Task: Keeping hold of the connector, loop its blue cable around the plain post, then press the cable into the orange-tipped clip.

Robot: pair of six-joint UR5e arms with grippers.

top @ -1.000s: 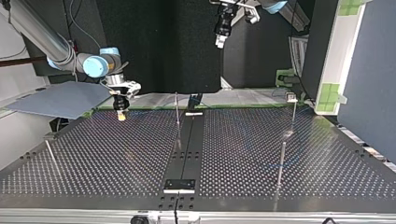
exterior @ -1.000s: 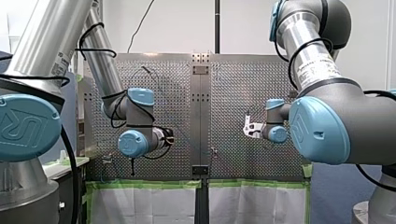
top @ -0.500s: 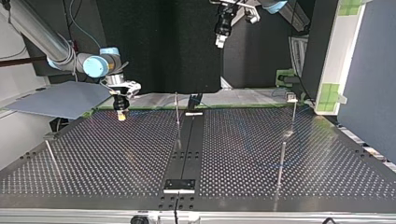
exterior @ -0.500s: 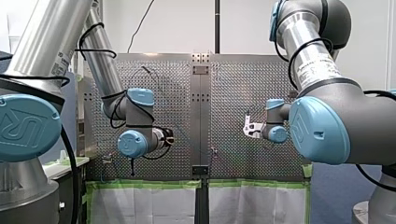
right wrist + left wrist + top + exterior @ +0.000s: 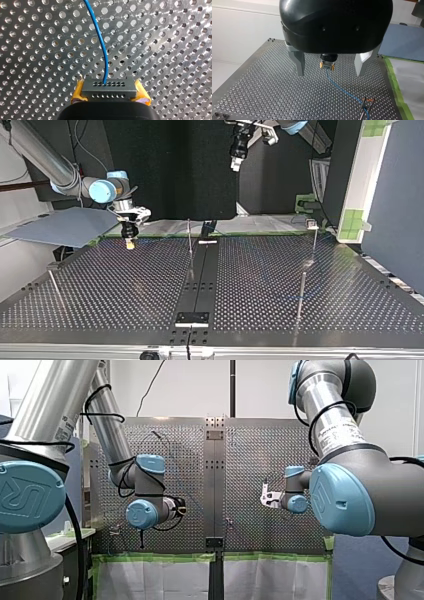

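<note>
- Between the yellow pads (image 5: 78, 93) of my right gripper (image 5: 109, 96) sits the black connector (image 5: 109, 87). The fingers squeeze it tight, low over the bench (image 5: 162, 50).
- The blue cable (image 5: 103, 50) comes out of the connector and runs away over the holes in a soft curve.
- Further on, in the left wrist view, the cable reaches the orange-tipped clip (image 5: 367, 102). I cannot tell if it is pushed in there.
- A thin post (image 5: 301, 292) stands apart on the bench, and I see no cable around it.
- Far above, my left gripper (image 5: 330, 73) hangs with its fingers spread wide and nothing in them.
- Nothing has moved in the last second, and both arms are where they were. I think the loop is not begun, so the connector must first go round the post.
</note>
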